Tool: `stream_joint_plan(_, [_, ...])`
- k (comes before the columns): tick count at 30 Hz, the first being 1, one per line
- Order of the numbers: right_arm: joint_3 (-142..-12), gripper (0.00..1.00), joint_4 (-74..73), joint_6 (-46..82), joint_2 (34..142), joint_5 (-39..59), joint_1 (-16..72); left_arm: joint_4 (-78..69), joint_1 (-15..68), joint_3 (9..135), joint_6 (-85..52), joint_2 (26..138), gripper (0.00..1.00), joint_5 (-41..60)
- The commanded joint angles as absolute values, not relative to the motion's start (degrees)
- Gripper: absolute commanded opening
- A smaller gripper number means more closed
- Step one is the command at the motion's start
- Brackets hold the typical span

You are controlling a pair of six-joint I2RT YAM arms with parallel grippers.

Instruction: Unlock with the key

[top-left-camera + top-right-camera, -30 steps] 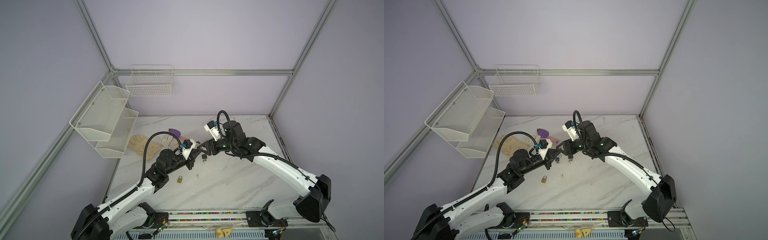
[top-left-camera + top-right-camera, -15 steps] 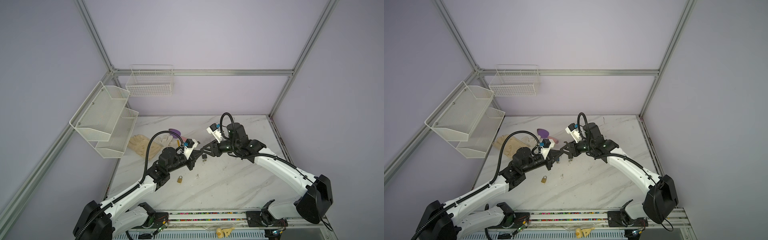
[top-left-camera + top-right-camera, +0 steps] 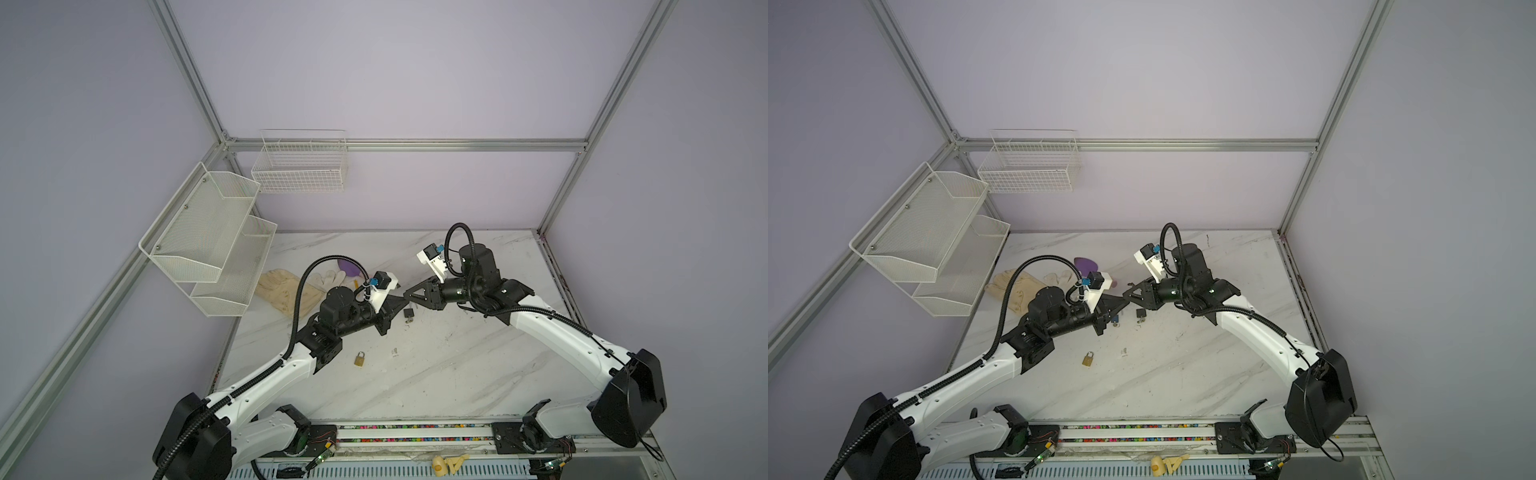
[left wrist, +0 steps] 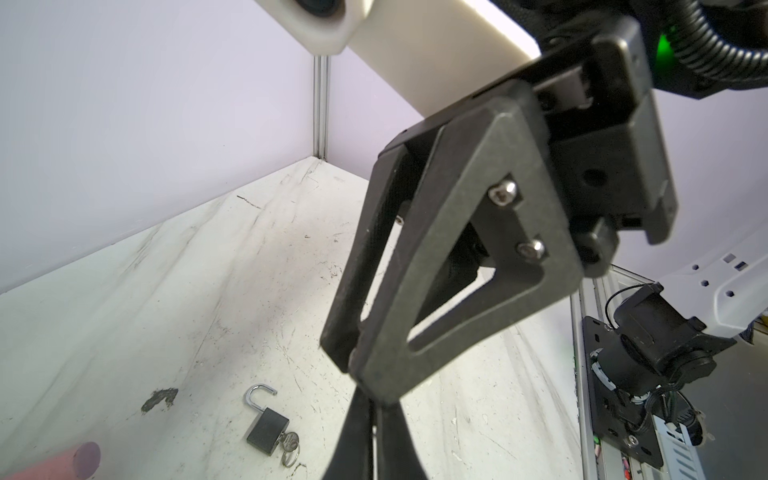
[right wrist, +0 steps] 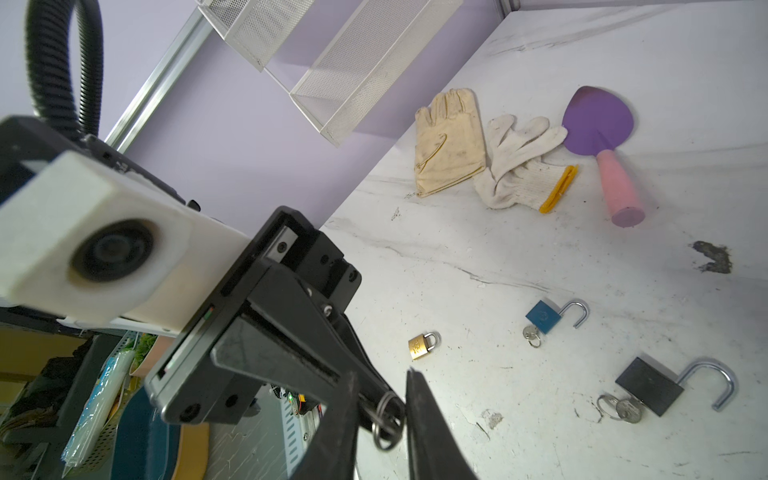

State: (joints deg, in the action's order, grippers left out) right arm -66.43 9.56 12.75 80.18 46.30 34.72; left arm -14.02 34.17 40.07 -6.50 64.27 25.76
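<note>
The key ring dangles from the tips of my left hand, which is clamped fully shut on it; only the ring shows. My right hand meets the left one tip to tip above the bench. Its jaws stand a narrow gap apart, with the ring and my left tips between them. Whether it touches the ring I cannot tell.

The brass lock lies flat on the bench, below my left hand and back toward that arm's elbow. Its shackle is closed and it is apart from both hands.

Just below the meeting tips lies a black lock, its shackle swung open and a key in its base. A blue lock, also open and keyed, lies near it under my left hand.

Beyond my left hand, toward the wall, two gloves lie touching. A purple trowel with a pink handle lies beside them. Mesh shelves hang on the wall past the gloves.
</note>
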Motion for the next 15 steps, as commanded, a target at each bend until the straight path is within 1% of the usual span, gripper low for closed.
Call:
stream_joint_plan(1, [-65.1,0.19,8.0,13.1,79.0,47.8,34.1,-16.7,33.4,46.0,-7.4,63.9,0.00,28.0])
stream_joint_plan(3, [-64.8,0.15,8.1,13.2,79.0,47.6,33.9,-17.5,33.1,45.9,-8.1,63.9,0.00,28.6])
stream_joint_plan(9, [-64.3,0.06,6.4,14.1,77.0,48.0,33.5,-18.5,32.8,46.3,-9.0,65.1,0.00,29.7])
stream_joint_plan(11, [-64.3,0.01,6.0,14.6,77.0,47.9,33.5,-18.3,32.6,46.6,-9.2,65.5,0.00,30.0])
stream_joint_plan(15, [-64.3,0.00,4.8,15.6,76.7,47.2,33.4,-18.7,32.4,47.1,-9.5,65.4,0.00,30.2])
